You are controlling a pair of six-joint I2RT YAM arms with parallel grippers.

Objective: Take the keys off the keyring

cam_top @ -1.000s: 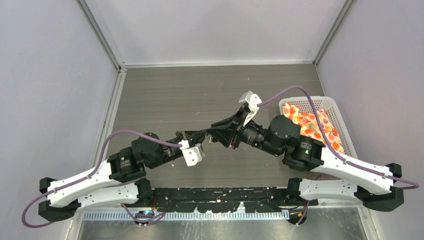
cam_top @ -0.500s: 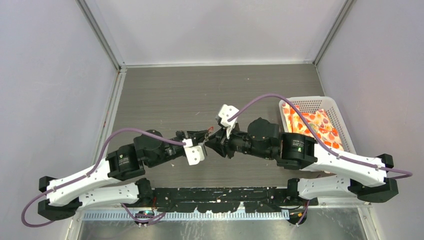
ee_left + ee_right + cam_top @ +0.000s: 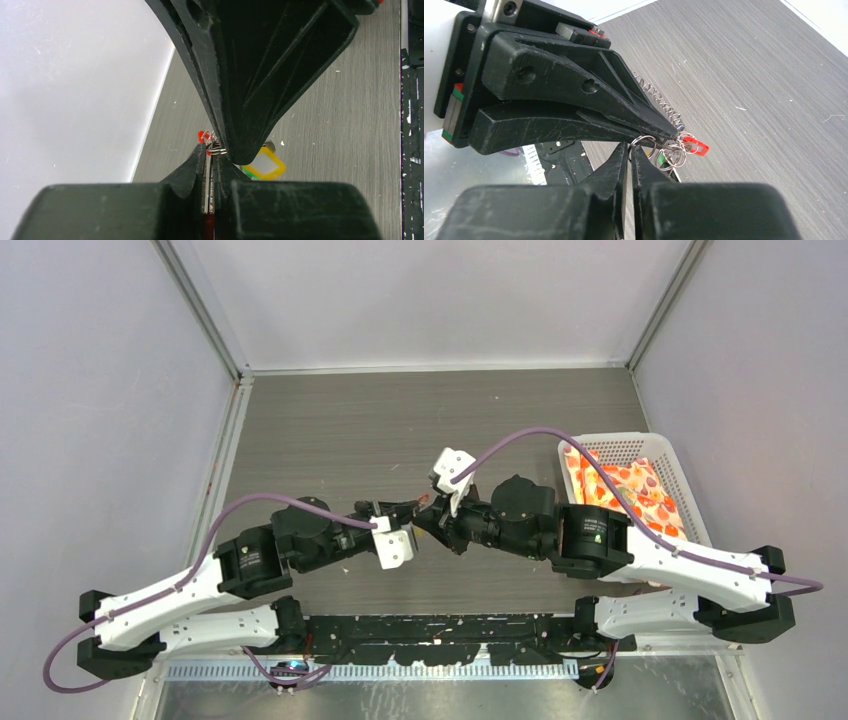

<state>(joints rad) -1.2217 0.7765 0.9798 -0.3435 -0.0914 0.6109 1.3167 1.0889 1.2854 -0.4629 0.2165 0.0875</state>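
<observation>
Grey woodgrain table (image 3: 400, 410), white basket (image 3: 650, 439) at right

The thin grey coiled keyring (image 3: 660, 103) hung above the table (image 3: 749, 75), with yellow, red and green keys (image 3: 264, 165) bunched at its end.

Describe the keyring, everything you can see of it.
The keyring is a thin grey metal coil, springlike, running diagonally behind the left gripper in the right wrist view, seemingly held clear of the table. At its lower end sit a short red piece and a tangle of small silver rings. The left gripper and the right gripper, jaws nearly shut, appear to pinch those rings from opposite sides. A yellow-tagged key hangs just below. The rest of the loop is hidden.
</observation>
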